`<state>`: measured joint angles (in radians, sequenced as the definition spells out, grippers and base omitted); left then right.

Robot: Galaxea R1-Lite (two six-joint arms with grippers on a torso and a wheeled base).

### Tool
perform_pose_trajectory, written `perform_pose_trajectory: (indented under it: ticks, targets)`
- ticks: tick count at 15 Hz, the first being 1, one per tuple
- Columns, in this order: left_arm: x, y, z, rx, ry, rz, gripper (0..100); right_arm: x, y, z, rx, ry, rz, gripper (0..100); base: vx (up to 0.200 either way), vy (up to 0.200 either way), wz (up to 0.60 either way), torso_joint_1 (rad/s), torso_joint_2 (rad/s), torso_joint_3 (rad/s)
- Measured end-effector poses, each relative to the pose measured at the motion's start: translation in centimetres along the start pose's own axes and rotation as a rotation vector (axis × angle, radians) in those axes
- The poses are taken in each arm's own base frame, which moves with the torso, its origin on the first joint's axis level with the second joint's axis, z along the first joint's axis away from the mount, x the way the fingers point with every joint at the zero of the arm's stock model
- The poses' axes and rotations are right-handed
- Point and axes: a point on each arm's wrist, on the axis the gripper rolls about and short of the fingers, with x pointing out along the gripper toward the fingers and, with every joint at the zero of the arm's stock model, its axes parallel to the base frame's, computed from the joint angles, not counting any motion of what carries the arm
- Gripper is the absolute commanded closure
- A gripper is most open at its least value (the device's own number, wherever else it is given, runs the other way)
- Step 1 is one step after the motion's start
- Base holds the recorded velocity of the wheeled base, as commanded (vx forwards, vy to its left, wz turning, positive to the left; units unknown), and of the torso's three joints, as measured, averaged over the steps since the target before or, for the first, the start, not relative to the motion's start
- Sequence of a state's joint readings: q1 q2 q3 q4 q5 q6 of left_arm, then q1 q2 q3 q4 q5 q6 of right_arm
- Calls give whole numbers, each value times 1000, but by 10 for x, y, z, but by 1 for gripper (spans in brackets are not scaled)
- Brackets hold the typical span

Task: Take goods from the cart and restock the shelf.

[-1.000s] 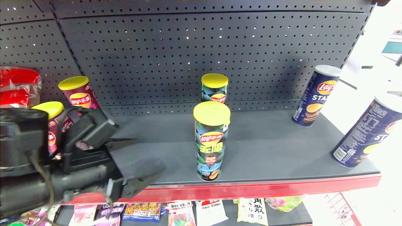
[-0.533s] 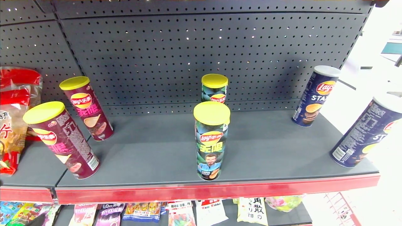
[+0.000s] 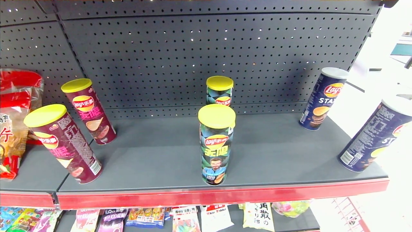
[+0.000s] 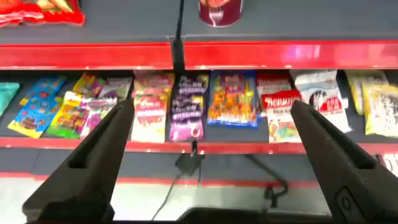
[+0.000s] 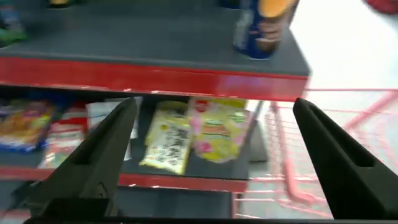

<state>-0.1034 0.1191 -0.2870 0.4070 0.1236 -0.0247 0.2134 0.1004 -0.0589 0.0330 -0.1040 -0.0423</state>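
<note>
Asker: Shelf first. What stands on it?

Watcher: On the grey metal shelf [image 3: 154, 161] with its red front lip, six cylindrical snack tubes stand in three pairs. At the left, a maroon tube with a yellow lid [image 3: 62, 143] is near the front edge, and a second maroon tube [image 3: 88, 111] is behind it, by the perforated back panel [image 3: 193, 58]. In the middle, a green-and-black patterned tube with a yellow lid [image 3: 216, 145] is close to the lip, with its twin [image 3: 220, 91] straight behind it against the panel. At the right, a dark blue tube with a pale lid [image 3: 323, 98] is at the back and another dark blue tube [image 3: 375, 135] is at the front right corner.

Asker: Spacing?

Watcher: The pairs are well apart from each other. On the adjoining section at the far left lie red crinkly snack bags [image 3: 14, 106], near the front maroon tube.

Asker: Grippers?

Watcher: The left gripper [image 4: 211, 106] hangs low before the lower shelf's flat bright packets [image 4: 233, 102], black fingers spread wide, nothing between them. The right gripper [image 5: 214, 102] is likewise splayed and empty, facing yellow-green packets [image 5: 199, 130] under the red lip.

Asker: Cart?

Watcher: The pink wire cart [image 5: 348, 155] is low down beyond the shelf's right end. I cannot make out its contents.
</note>
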Motion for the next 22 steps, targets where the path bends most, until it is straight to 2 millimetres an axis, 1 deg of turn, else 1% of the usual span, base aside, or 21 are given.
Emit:
perform_pose_trajectory:
  ticks: [1, 3, 5, 6, 7, 9, 10, 13, 15, 16, 18, 19, 20, 22]
  targets:
    - [7, -2, -4, -7, -54, -51, 0, 1, 2, -3, 25, -1, 67, 0, 0, 0, 0, 0, 0, 0]
    - [18, -5, -5, -13, -227, -149, 0, 1, 4, -5, 39, -1, 150, 0, 0, 0, 0, 0, 0, 0]
    - [26, -8, -18, 2, -220, -210, 0, 1, 6, -6, 42, -1, 232, 0, 0, 0, 0, 0, 0, 0]
    - [27, -7, -22, 26, -216, -179, 0, 1, 6, -6, 35, 4, 258, 0, 0, 0, 0, 0, 0, 0]
    - [29, -6, -24, 38, -207, -141, 0, 1, 6, -7, 30, 11, 246, 0, 0, 0, 0, 0, 0, 0]
    - [31, -4, -26, 39, -171, -11, 0, 4, 4, -5, 28, 42, 84, 0, 0, 0, 0, 0, 0, 0]
    - [32, -4, -27, 35, -146, 34, 0, 5, 4, -5, 29, 55, 33, 0, 0, 0, 0, 0, 0, 0]
    - [31, -5, -26, 18, -141, 135, 0, 4, 5, -7, 33, 36, -34, 0, 0, 0, 0, 0, 0, 0]
    - [29, -6, -24, -2, -189, 132, 0, 4, 5, -11, 41, 26, -43, 0, 0, 0, 0, 0, 0, 0]
    - [29, -7, -25, -9, -196, 90, 0, 5, 5, -11, 41, 30, -41, 0, 0, 0, 0, 0, 0, 0]
    - [30, -9, -32, 5, -145, -2, 0, 8, 5, -11, 43, 69, -62, 0, 0, 0, 0, 0, 0, 0]
    - [30, -9, -32, -4, -147, -18, 0, 9, 5, -11, 46, 93, -91, 0, 0, 0, 0, 0, 0, 0]
    - [29, -9, -32, -13, -149, -24, 0, 10, 5, -11, 49, 104, -106, 0, 0, 0, 0, 0, 0, 0]
    - [29, -8, -32, -21, -160, 13, 0, 7, 6, -12, 51, 68, -107, 0, 0, 0, 0, 0, 0, 0]
